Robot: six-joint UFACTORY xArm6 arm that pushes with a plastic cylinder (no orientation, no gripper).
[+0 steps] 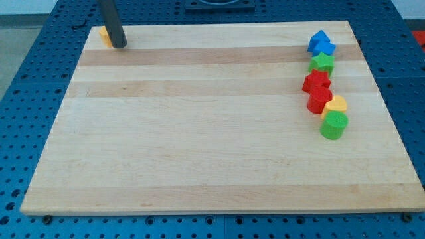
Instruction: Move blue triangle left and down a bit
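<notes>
Two blue blocks sit touching at the board's top right. The upper one has a pointed shape and looks like the blue triangle. The other blue block lies just below and to its right. My tip rests on the board at the top left corner, far to the left of the blue blocks. It stands right next to a yellow-orange block, which the rod partly hides.
Below the blue blocks a column runs down the right side: a green star, a red star, another red block, a yellow block and a green cylinder. The wooden board lies on a blue perforated table.
</notes>
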